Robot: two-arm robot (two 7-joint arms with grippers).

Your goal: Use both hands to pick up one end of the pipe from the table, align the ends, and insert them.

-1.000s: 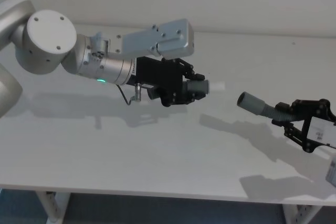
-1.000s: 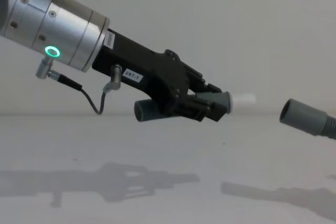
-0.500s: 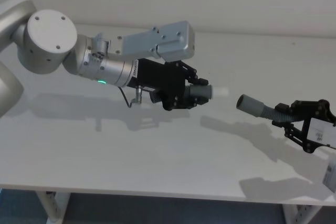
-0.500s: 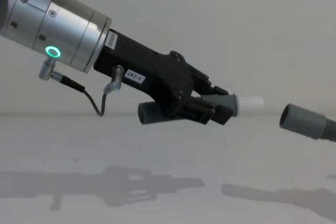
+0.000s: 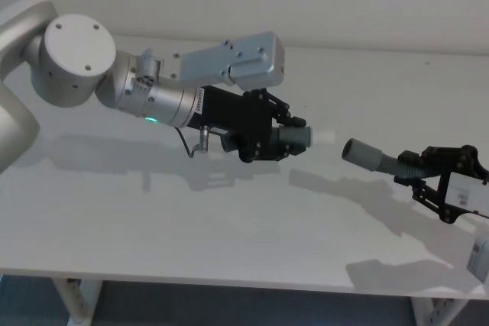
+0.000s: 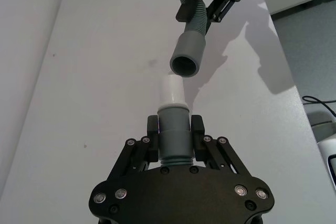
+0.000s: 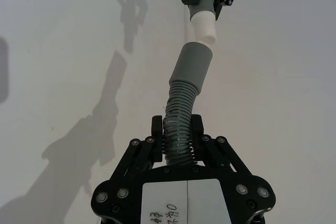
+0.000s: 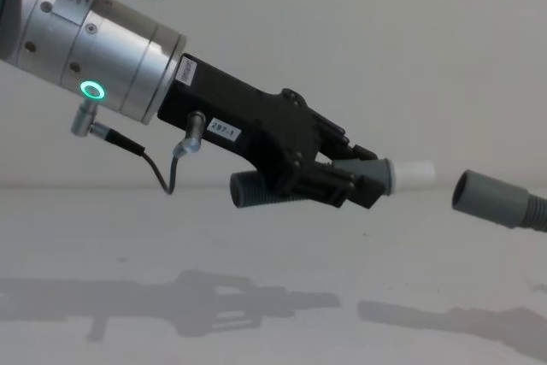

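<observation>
**Spigot close to the socket, axes not quite in line**

The white spigot [image 6: 171, 88] faces the grey socket [image 6: 186, 59] across a short gap, both in the air above the table [image 5: 229, 242]. Their long axes run nearly end to end, with the socket slightly offset and tilted. The left gripper [image 6: 175, 129] is clenched on the spigot piece [image 6: 174, 114], and the right gripper [image 7: 177, 129] grasps the ribbed hose [image 7: 179, 109] behind the socket

Above pale table [image 5: 229, 227], left end effector [image 5: 286, 137] clamping white-tipped pipe piece [image 5: 299, 137], right end effector [image 5: 416, 174] clamping socket piece [image 5: 366, 154], ends just apart
</observation>
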